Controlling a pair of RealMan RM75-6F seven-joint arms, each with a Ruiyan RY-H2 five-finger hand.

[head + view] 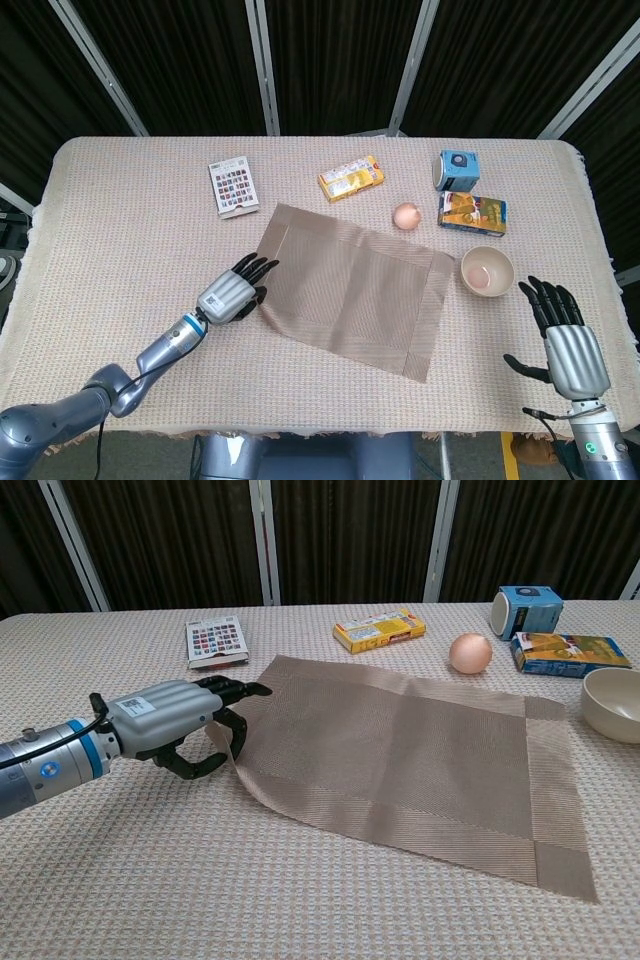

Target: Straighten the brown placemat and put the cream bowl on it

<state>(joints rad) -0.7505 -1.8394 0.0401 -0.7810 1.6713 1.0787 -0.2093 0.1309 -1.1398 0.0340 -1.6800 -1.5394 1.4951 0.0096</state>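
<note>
Left hand (185, 723) gripped one brown placemat (350, 290) by its left corner, mid-frame and still skewed. One cream bowl (487, 271) sat just right of it, apart. Right hand (567, 340) spread empty, lower right. Counted four boxes, one egg (406, 215).

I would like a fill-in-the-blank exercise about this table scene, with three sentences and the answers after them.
1. The left robot hand pinches one corner of the brown ____.
2. The cream bowl stands on the tablecloth beside the mat's ____ edge in the head view.
3. The right robot hand holds ____.

Missing words: placemat; right; nothing
</note>
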